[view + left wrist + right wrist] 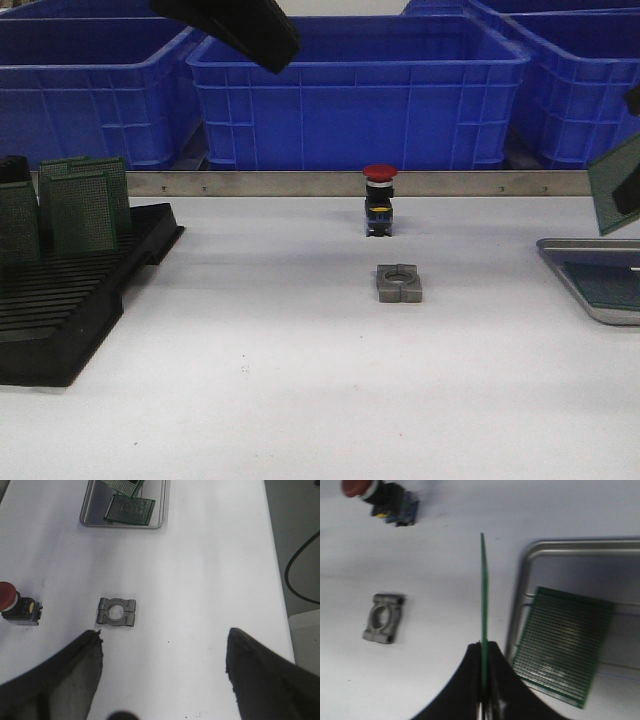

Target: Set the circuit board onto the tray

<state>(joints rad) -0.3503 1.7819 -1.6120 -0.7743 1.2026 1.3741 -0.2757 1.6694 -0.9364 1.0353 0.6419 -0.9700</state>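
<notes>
Right jaws [483, 692] clamp a circuit board [483, 610] edge-on, above the tray [520, 587] rim; a second board [562, 642] lies inside. Left jaws [165, 655] spread wide, empty.

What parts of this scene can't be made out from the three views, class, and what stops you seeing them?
- Tray: its far side is cut off by the front view's right edge.
- Held circuit board: seen edge-on in the right wrist view, so its face is hidden; clipped by the frame in the front view.
- Right gripper: almost wholly outside the front view.
- Boards in the black rack: too small to count reliably.
</notes>
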